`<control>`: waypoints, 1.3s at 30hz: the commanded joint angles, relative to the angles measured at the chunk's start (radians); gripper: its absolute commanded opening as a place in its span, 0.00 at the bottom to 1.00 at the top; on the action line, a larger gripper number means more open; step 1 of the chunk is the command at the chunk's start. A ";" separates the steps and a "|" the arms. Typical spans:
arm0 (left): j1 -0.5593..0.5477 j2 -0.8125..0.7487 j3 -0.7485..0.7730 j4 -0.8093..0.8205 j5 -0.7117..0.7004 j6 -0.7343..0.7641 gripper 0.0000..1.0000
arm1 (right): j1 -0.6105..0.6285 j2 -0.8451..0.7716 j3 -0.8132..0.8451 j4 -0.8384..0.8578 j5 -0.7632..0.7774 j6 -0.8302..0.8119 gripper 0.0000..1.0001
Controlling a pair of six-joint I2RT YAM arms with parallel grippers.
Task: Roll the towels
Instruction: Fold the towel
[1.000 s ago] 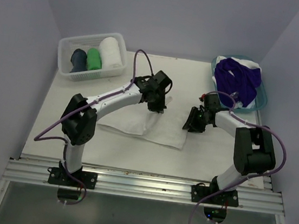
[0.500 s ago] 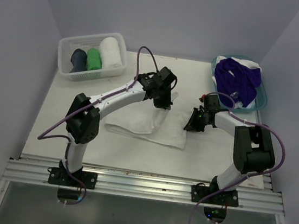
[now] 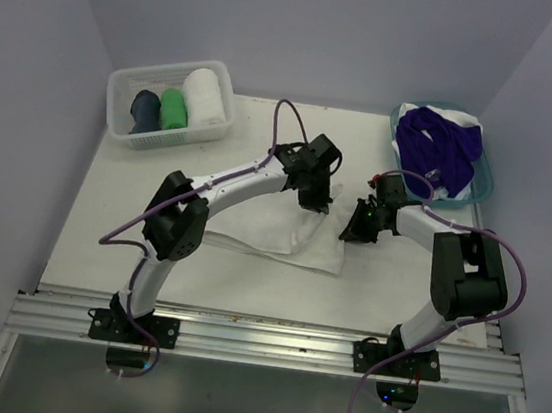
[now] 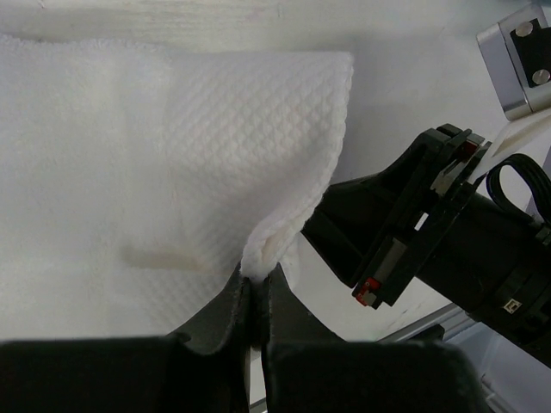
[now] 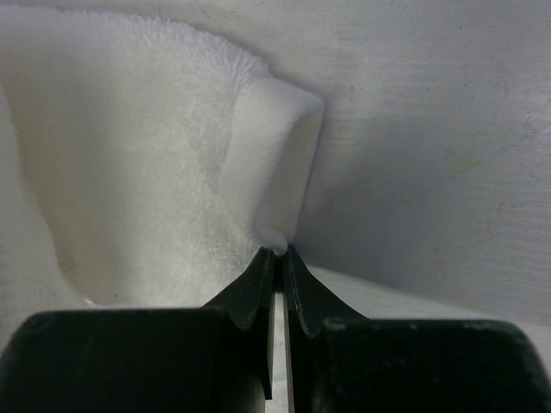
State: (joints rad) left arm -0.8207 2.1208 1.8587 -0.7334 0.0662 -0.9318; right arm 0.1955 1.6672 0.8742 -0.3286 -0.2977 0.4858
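At the far left, the basket (image 3: 117, 86) holds three finished rolls side by side: a navy roll (image 3: 146, 110), a green roll (image 3: 173, 108) and a white roll (image 3: 203, 97). The towel in hand is the white towel (image 3: 253, 232), lying partly folded on the surface (image 3: 105, 206) between my two arms.

I judge that I am at the stage of folding or straightening it into a strip, before any rolling begins. My left tool (image 4: 256, 288) has its fingers pressed together on a pinch of the towel's right-hand edge, lifted a little so the cloth peaks up at the grip. Just to its right, my right tool (image 5: 279, 262) is clamped on a thin fold of the same towel near the corner, and the cloth stands up in a small loop above the fingers. The two tools are close together.

Next I probably need to keep the right pinch still and move the left one barely further across the cloth so the layers lie even, then let go without dragging it.

At the far right, a purple towel (image 3: 445, 142) waits in the blue tub (image 3: 488, 180).
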 commanded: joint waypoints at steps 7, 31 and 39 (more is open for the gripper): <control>-0.014 0.022 0.060 0.066 0.075 -0.053 0.00 | 0.004 0.025 -0.003 -0.004 0.026 0.007 0.05; 0.028 -0.135 -0.027 0.157 0.202 0.008 0.68 | -0.063 -0.253 0.008 -0.203 0.265 -0.018 0.41; 0.238 -0.436 -0.397 0.244 0.193 0.070 0.66 | 0.007 -0.344 0.084 -0.231 0.218 -0.024 0.47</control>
State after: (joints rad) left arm -0.6559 1.7664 1.5501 -0.5499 0.2592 -0.9127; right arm 0.1509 1.3125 0.8959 -0.5316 -0.0727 0.4740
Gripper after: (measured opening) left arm 0.665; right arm 0.460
